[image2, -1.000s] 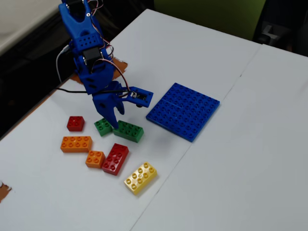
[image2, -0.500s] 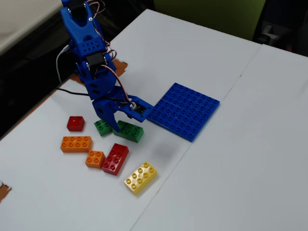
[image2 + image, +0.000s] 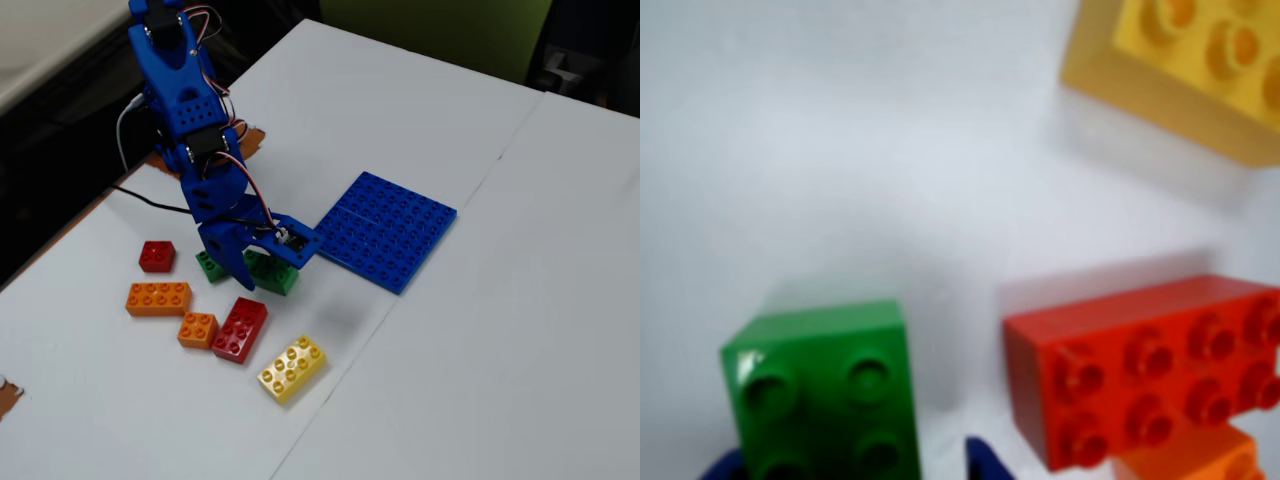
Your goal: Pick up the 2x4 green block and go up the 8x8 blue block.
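Note:
A green studded brick lies on the white table between my two blue fingertips at the bottom edge of the wrist view. It is two studs wide, and the frame edge cuts off its length. My gripper is open around it, with a gap on the right side. In the fixed view my gripper is down over this green brick, and a second bit of green shows to its left. I cannot tell which is the 2x4. The flat 8x8 blue block lies to the right, apart from the gripper.
A red 2x4 brick lies close beside the green one. An orange 2x2 brick, an orange 2x4 brick, a small red brick and a yellow 2x4 brick lie around it.

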